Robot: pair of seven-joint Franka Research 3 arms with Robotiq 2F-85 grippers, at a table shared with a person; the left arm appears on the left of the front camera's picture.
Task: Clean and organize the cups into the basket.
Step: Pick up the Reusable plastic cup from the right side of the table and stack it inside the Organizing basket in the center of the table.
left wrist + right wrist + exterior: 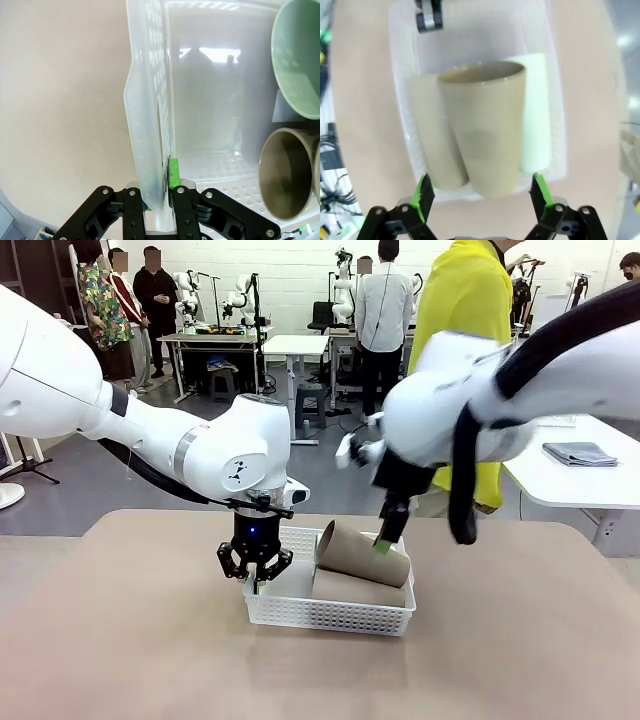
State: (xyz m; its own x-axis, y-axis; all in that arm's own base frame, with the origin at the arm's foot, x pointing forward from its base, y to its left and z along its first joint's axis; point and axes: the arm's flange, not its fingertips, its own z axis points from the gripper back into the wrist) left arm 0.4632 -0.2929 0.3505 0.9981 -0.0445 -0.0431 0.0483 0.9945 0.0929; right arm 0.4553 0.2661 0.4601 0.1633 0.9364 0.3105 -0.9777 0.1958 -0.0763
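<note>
Desk (120, 640) carries the white mesh basket (330, 618). Left tool (255, 578) is clamped on the basket's left wall, fingers (176, 181) pinching the rim. Inside lies a tan cup side by side with a mint green cup (536, 115); one more tan cup (362, 553) rests on top. Right tool (481, 196) stands wide open just above that top cup's base, gripping nothing.

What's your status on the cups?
Left gripper shut on basket wall. Right gripper open over top tan cup. Three cups lie in basket. Nothing in the way.
</note>
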